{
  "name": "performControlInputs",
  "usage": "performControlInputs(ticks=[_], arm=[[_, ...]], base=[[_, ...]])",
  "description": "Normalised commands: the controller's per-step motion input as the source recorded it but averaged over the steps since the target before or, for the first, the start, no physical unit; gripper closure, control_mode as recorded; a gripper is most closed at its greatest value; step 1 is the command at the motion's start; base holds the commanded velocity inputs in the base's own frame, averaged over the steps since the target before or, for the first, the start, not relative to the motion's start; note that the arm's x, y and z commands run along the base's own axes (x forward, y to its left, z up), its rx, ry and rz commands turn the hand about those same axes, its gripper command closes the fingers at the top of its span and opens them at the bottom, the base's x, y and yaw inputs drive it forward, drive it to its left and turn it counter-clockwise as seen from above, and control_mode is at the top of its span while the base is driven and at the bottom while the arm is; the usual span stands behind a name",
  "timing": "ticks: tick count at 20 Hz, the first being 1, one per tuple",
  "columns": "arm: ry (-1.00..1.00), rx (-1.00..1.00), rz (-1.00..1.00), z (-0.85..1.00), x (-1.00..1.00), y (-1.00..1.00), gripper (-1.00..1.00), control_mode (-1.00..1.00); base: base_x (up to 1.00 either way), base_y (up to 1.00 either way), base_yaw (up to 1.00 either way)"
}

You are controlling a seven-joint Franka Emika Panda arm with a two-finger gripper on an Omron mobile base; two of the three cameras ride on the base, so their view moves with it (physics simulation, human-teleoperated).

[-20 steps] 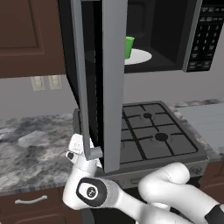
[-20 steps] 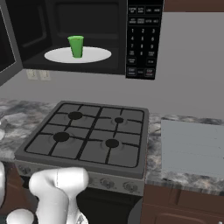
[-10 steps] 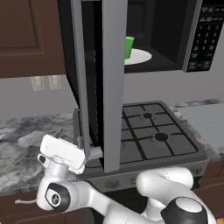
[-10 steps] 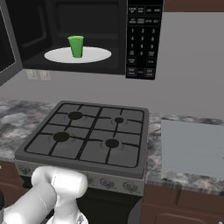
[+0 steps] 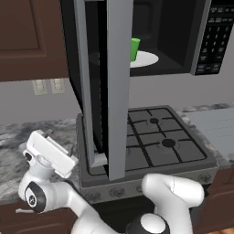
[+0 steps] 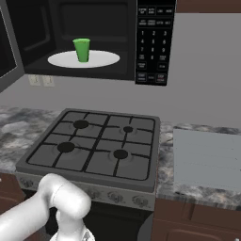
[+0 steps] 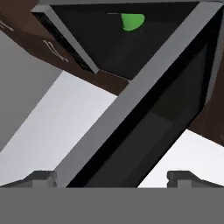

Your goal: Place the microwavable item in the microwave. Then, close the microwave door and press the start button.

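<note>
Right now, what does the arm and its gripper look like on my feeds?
A glossy white arm of rounded segments with dark joint caps; one round dark cap has a pale ring. The gripper has a boxy white hand and two small dark fingertips.

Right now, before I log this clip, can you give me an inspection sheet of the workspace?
Surface: grey speckled counter flanking a grey gas stove.
Job's things: green cup upright on the white turntable plate inside the microwave; microwave door wide open; keypad untouched.
Clutter: pale grey mat on the counter right of the stove.
Grippers: gripper open, empty, low beside the door, fingers facing its grey edge.
Cables: nothing seen.
Surroundings: brown cabinets, wall outlets.
</note>
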Motion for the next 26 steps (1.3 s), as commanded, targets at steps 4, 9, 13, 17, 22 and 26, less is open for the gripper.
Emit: performControlInputs(ticks=[4, 9, 13, 17, 22, 26], arm=[[-0.4, 0.31, 0.04, 0.38, -0.03, -0.51, -1.0, -1.0], [-0.35, 0.36, 0.07, 0.61, 0.0, -0.63, -1.0, -1.0], [-0.3, 0.37, 0.19, 0.46, -0.01, -0.73, -1.0, -1.0], [-0.21, 0.39, 0.27, 0.17, 0.0, -0.98, -1.0, -1.0], [-0.22, 0.33, 0.32, 0.03, 0.01, -1.0, -1.0, -1.0], [-0.2, 0.3, 0.37, 0.0, 0.04, -1.0, -1.0, -1.0]], base=[[0.0, 0.0, 0.0], [0.0, 0.0, 0.0], [0.0, 0.0, 0.0], [0.0, 0.0, 0.0], [0.0, 0.0, 0.0], [0.0, 0.0, 0.0]])
